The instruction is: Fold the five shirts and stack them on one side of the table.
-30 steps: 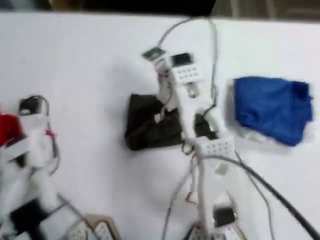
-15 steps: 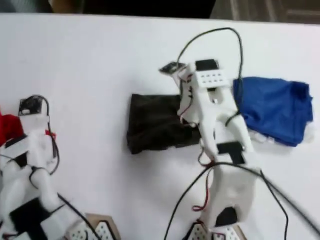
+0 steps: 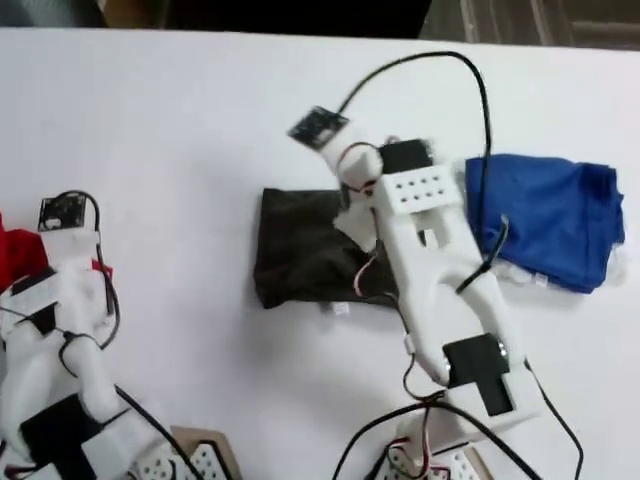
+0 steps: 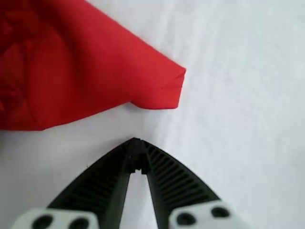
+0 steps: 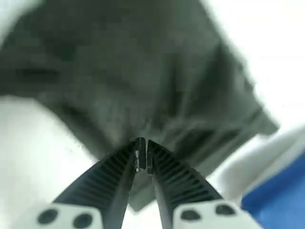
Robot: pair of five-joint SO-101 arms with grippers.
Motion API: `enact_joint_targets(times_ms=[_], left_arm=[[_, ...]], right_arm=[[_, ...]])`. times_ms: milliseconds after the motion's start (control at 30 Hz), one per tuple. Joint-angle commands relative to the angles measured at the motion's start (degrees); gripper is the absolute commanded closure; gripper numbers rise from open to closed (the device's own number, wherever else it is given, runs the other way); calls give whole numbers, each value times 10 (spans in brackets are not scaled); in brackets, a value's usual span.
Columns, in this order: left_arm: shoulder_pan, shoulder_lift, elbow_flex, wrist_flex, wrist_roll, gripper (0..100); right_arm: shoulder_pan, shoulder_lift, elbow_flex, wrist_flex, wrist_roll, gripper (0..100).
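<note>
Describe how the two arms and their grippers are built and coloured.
Both are white plastic shells with black motor blocks. The right arm carries a panel of small dots, a long looping black cable and thin red wires. The left arm has a black cable too. The left gripper and the right gripper have black, ribbed fingers tapering to points, on white bases with dark screw holes.

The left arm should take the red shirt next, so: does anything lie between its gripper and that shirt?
Nothing visible: only bare table separates the shut left gripper from the red shirt and its nearest corner.
</note>
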Motion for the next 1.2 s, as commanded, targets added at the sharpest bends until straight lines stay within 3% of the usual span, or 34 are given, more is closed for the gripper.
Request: enact_joint_targets(times_ms=[0,233,633,833,1033,1167], left_arm=[[0,-1,-8,-8,4,974],[0,-1,-8,-8,4,974],[0,-1,-8,-8,4,974],[0,-1,-8,-8,4,974],[0,-1,-8,-8,4,974],[0,-1,-8,-8,4,974]], right_arm=[[-34,22,-3,-62,-21,978],[-73,104,-4,-85,-41,978],[-71,110,-1,102,-37,978],[-70,110,-1,173,5,978],[-27,95,-11,175,27,978],[42,28,-36,128,31,978]])
